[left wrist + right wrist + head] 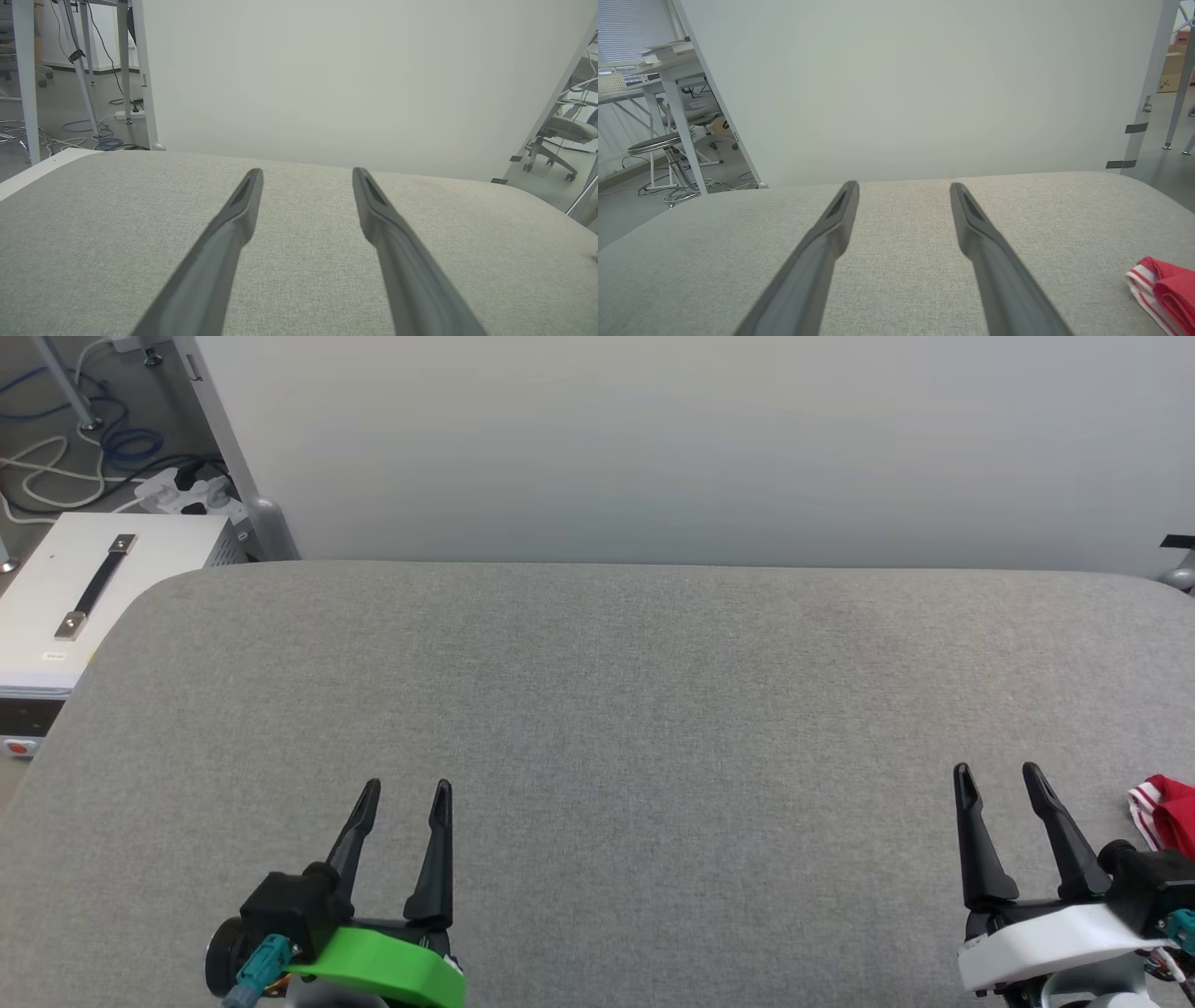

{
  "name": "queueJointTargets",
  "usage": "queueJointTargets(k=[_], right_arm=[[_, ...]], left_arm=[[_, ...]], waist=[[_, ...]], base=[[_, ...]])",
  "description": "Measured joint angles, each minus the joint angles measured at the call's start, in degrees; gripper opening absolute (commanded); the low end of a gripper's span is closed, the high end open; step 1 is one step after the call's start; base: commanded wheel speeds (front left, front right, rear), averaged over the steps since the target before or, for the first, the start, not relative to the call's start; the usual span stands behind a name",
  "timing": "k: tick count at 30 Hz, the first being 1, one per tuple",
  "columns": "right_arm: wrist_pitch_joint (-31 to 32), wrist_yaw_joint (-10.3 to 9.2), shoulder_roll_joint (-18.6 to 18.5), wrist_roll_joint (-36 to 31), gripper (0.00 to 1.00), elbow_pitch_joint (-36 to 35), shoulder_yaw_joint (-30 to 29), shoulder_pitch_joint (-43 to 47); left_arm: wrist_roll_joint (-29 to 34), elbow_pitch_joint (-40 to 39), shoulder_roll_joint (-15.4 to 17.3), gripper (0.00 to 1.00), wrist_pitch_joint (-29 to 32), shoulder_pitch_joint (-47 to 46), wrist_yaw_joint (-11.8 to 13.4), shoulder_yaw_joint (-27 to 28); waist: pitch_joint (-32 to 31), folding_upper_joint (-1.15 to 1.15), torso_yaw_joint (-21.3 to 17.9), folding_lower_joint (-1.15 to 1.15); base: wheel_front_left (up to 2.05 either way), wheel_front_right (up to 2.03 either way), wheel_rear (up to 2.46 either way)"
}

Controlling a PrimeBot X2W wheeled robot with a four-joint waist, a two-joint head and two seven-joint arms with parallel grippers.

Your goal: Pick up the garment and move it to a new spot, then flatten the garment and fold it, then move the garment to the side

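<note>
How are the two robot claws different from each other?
The left claw sits on a green base; the right claw on a white base. The right claw is close to the red garment; the left claw is far from it. Both are open and hold nothing.

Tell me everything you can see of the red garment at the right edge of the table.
The red soft-fabric garment is partly cut off by the picture's edge. It lies bunched and folded over itself, with a red-and-white striped trim band on the side facing the open right gripper, whose fingers do not touch it. It rests on the grey fabric-covered table, near its right side.
</note>
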Motion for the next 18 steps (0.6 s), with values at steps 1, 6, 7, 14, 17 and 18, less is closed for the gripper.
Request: queueJointTargets(k=[1,6,7,14,17,18], right_arm=[[-0.1,0.00,0.2,0.0,1.00,0.3,0.0,0.0],[-0.6,0.00,0.8,0.0,1.00,0.9,0.1,0.0],[-0.6,0.00,0.8,0.0,1.00,1.0,0.3,0.0],[-0.7,0.00,0.7,0.0,1.00,1.7,1.0,0.0],[-0.7,0.00,0.7,0.0,1.00,1.7,1.0,0.0],[-0.7,0.00,0.7,0.0,1.00,1.7,1.0,0.0]], left_arm=[[0.0,0.2,0.0,1.00,0.0,0.0,0.0,0.0],[0.2,0.8,-0.1,1.00,0.0,0.4,-0.2,0.2],[0.2,0.8,-0.2,1.00,0.0,0.4,-0.2,0.2],[0.3,0.9,-0.2,1.00,0.0,0.4,-0.2,0.1],[0.3,1.0,-0.2,1.00,0.0,0.4,-0.2,0.0],[0.3,1.0,-0.2,1.00,0.0,0.4,-0.2,0.0]], waist=[[0.0,0.00,0.0,0.00],[-0.3,0.00,-0.4,0.00],[-0.4,0.00,-0.5,0.00],[-0.5,0.00,-0.8,0.00],[-0.4,0.00,-0.8,0.00],[-0.3,0.00,-0.8,0.00]], base=[[0.00,0.00,0.00],[0.00,0.00,0.00],[0.00,0.00,0.00],[0.00,0.00,0.00],[0.00,0.00,0.00],[0.00,0.00,0.00]])
